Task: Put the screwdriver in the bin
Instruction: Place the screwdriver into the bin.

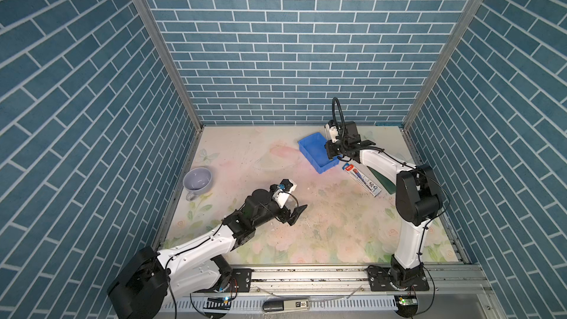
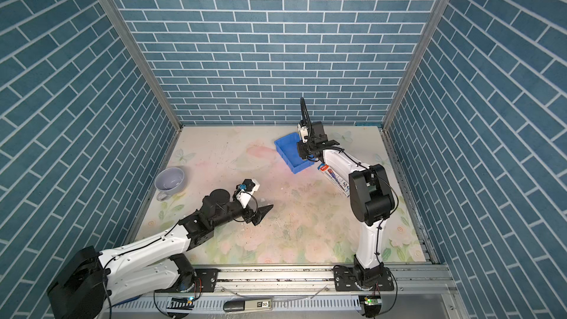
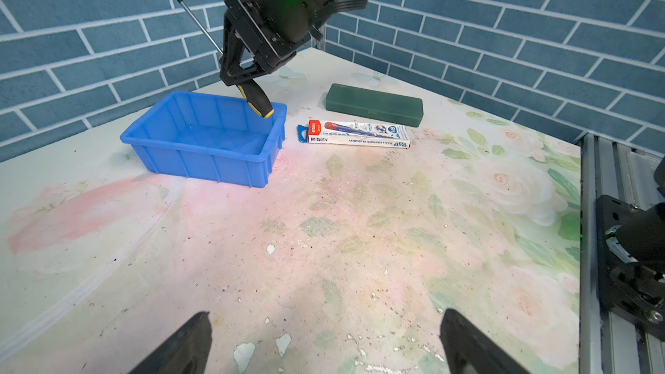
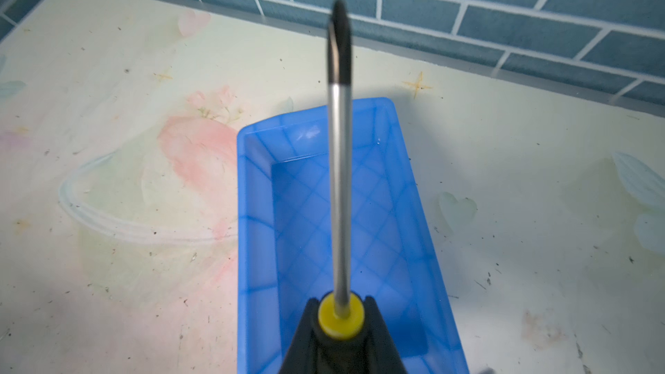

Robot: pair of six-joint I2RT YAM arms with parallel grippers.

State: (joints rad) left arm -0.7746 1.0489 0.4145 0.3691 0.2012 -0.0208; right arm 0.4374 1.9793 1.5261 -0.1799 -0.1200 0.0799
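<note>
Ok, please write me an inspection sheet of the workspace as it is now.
Surface: floral table, scuffed, with specks and chipped patches.
Job's things: screwdriver held over the blue bin, handle down, shaft tilted up; nothing lies in the bin.
Clutter: lavender mug, printed box, green case, all outside the bin.
Grippers: right gripper shut on the screwdriver handle; left gripper open, holding nothing.
Cables: black cable loops above the right wrist; no snag seen.
Surroundings: blue brick-pattern walls; metal rail in front.
</note>
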